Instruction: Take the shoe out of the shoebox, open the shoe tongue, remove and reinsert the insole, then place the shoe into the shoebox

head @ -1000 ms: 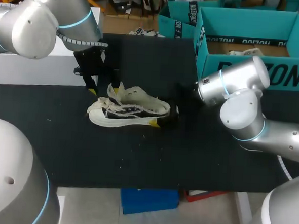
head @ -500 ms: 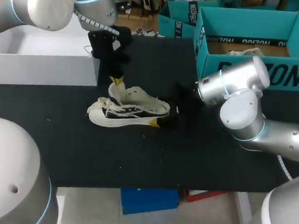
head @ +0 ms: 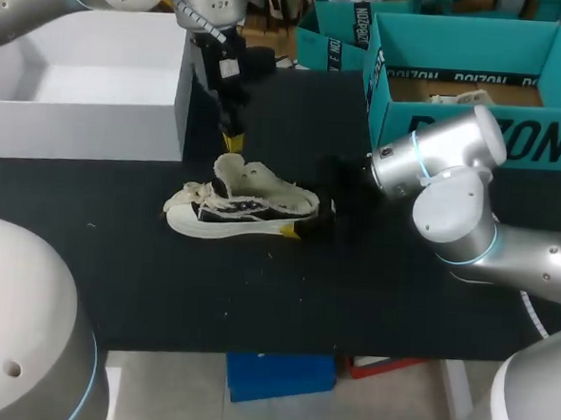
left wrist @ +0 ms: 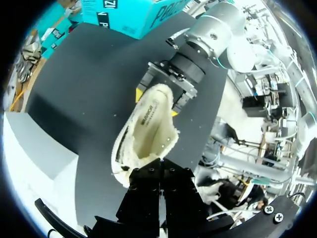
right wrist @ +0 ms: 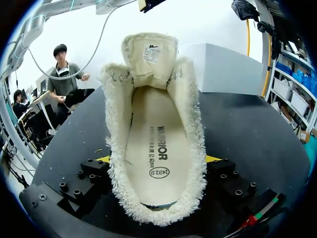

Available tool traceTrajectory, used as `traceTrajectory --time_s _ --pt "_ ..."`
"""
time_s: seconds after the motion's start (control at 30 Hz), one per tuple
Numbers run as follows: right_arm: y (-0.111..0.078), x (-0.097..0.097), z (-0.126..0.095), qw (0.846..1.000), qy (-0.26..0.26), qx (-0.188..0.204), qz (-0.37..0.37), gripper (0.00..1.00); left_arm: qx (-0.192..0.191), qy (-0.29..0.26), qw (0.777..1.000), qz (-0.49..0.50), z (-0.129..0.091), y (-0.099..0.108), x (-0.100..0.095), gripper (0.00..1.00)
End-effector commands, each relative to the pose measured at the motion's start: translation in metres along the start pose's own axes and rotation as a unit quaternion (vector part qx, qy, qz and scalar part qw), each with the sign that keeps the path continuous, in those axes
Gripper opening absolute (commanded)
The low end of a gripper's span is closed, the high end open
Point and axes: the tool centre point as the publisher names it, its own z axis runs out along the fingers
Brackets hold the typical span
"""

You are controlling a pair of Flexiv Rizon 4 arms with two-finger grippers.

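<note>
A cream fleece-lined shoe (head: 247,206) lies on its sole on the black table, toe to the left. My right gripper (head: 308,219) is shut on its heel, one finger on each side (right wrist: 158,159). The insole (right wrist: 154,144) lies flat inside, and the tongue (right wrist: 149,54) stands upright. My left gripper (head: 230,140) hangs shut and empty just above the tongue (head: 229,166). From the left wrist, the shoe (left wrist: 148,124) lies ahead of the shut fingers, with the right gripper (left wrist: 157,101) at its far end. The teal shoebox (head: 466,136) stands open at the back right.
A white open box (head: 85,131) stands at the back left, close behind the left arm. A second teal box (head: 334,42) sits behind the table's far edge. The right arm's wrist (head: 452,211) lies low in front of the shoebox.
My left gripper closed, rose and swung from the shoe's left side to just above the tongue. The tongue now stands more upright. The right arm and shoe kept still.
</note>
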Motion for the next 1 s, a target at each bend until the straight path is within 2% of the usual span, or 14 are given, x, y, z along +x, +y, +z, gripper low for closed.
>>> traceTrajectory --time_s 0.03,0.13,0.23,0.3,0.5,0.63,0.73,1.0 --pt "-0.001 -0.001 0.003 1.0 0.0 0.001 0.0 0.0 -0.102 0.051 0.983 0.143 -0.002 -0.006 -0.008 0.0" --pt "-0.001 -0.001 0.003 1.0 0.0 0.001 0.0 0.0 -0.102 0.051 0.983 0.143 -0.002 -0.006 -0.008 0.0" --pt "-0.001 -0.001 0.003 1.0 0.0 0.001 0.0 0.0 -0.083 0.018 0.978 0.19 0.003 -0.011 0.003 0.0" --pt "-0.001 -0.001 0.003 1.0 0.0 0.001 0.0 0.0 -0.077 0.011 0.979 0.188 0.008 -0.015 0.005 0.0" --pt "-0.001 -0.001 0.003 1.0 0.0 0.001 0.0 0.0 -0.027 -0.024 0.979 0.2 0.023 -0.019 0.008 0.0" --pt "-0.001 -0.001 0.003 1.0 0.0 0.001 0.0 0.0 0.004 -0.019 0.979 0.202 0.035 -0.019 0.008 0.0" --pt "-0.001 -0.001 0.003 1.0 0.0 0.001 0.0 0.0 0.013 -0.006 0.981 0.193 0.042 -0.017 0.005 0.0" --pt "-0.001 -0.001 0.003 1.0 0.0 0.001 0.0 0.0 0.013 -0.006 0.981 0.193 0.042 -0.017 0.005 0.0"
